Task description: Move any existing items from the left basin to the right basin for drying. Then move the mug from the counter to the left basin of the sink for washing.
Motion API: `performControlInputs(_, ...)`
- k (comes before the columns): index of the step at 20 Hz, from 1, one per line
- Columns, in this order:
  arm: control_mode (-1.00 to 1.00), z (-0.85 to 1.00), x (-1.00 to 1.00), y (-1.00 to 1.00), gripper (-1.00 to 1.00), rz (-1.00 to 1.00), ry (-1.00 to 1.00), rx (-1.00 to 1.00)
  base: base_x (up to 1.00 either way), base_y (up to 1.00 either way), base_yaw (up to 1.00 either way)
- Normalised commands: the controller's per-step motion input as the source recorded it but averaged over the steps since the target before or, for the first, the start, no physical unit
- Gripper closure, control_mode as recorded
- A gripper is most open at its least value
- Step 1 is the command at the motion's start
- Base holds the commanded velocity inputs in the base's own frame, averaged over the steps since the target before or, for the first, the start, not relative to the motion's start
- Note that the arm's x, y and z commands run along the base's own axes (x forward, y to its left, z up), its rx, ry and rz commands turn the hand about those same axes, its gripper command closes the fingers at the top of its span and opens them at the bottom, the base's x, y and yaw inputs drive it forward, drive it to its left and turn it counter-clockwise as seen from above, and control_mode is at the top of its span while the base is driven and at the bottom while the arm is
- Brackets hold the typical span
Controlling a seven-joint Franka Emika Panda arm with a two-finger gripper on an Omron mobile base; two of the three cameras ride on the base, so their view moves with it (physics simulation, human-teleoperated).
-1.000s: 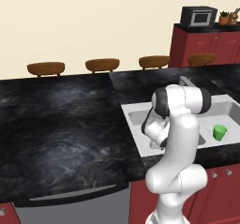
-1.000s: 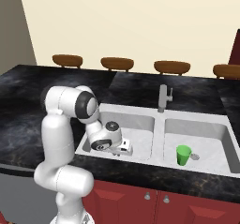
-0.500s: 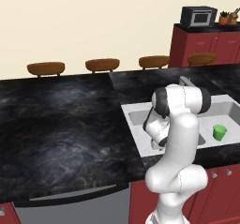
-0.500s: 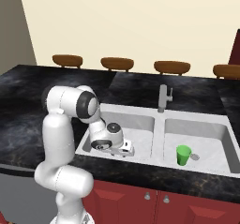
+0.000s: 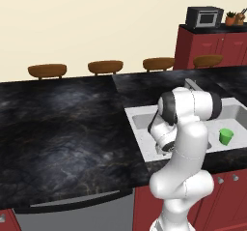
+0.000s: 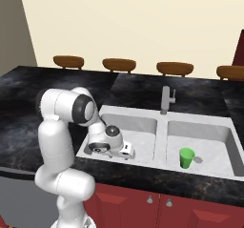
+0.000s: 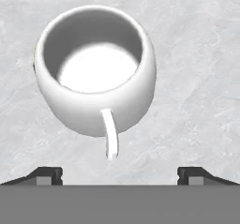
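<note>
Now released, the squat glossy white mug [image 7: 95, 70] stands upright on the pale floor of the light grey left basin [image 6: 143, 141], handle toward the camera, just ahead of and between the fingers [image 7: 120, 175], spread wide and empty. A second earlier they clamped it. The small green plastic cup [image 6: 186, 157] sits in the right basin [image 6: 214, 150].
</note>
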Motion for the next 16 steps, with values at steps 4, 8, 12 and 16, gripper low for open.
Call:
performControlInputs(4, -1.0, 0.49, 0.0, 0.05, -1.0, 0.0, 0.0, 0.0, 0.0, 0.0, 0.0)
performControlInputs(8, -1.0, 0.53, 0.0, 0.07, -1.0, 0.0, 0.0, 0.0, 0.0, 0.0, 0.0)
performControlInputs(12, -1.0, 0.59, 0.0, 0.08, -1.0, 0.0, 0.0, 0.0, 0.0, 0.0, 0.0)
performControlInputs(16, -1.0, 0.66, 0.14, 0.0, -1.0, 0.0, 0.0, 0.0, 0.0, 0.0, 0.0)
